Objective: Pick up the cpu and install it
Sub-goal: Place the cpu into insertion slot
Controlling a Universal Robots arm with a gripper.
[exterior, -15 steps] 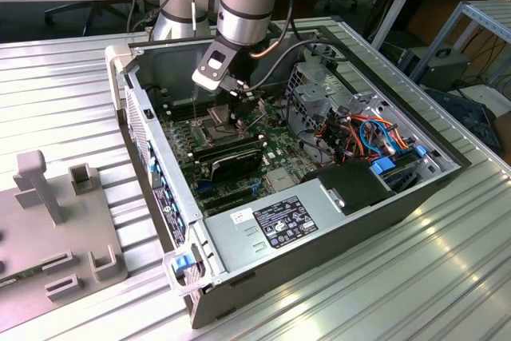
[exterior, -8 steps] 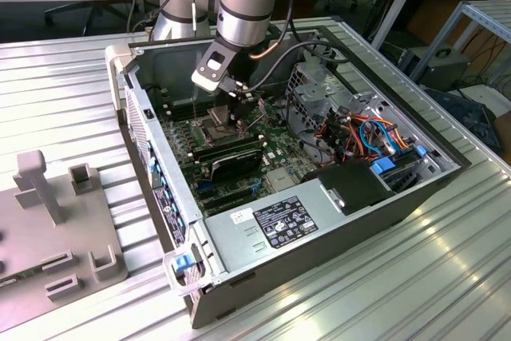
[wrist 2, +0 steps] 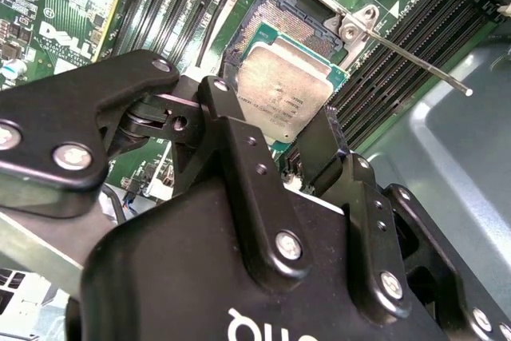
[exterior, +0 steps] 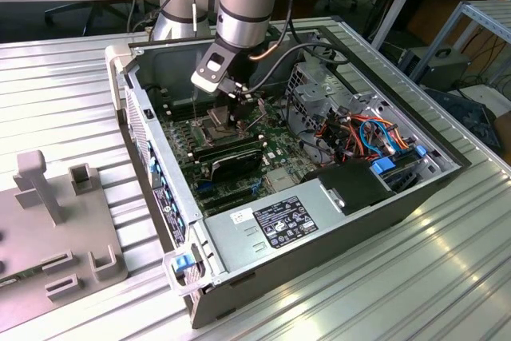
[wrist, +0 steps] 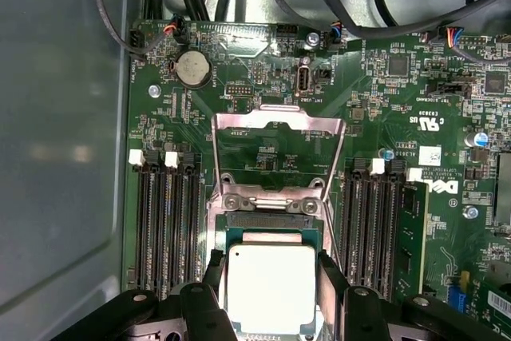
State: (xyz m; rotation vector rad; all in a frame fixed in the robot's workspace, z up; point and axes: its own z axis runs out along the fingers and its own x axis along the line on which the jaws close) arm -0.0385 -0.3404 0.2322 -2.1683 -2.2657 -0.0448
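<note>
Pincer (wrist: 271, 267) holds cpu (wrist: 271, 297); second wrist view bares socket (wrist 2: 275, 25) beneath.

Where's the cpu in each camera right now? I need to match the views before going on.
Exterior view: cannot pick it out under the hand, which hangs over the socket.
First wrist view: the cpu, silvery face up, between the hand's fingers.
Second wrist view: the cpu beyond the black fingers, partly over the socket's pin field.
Shared landmark: the socket, in all three views.
</note>
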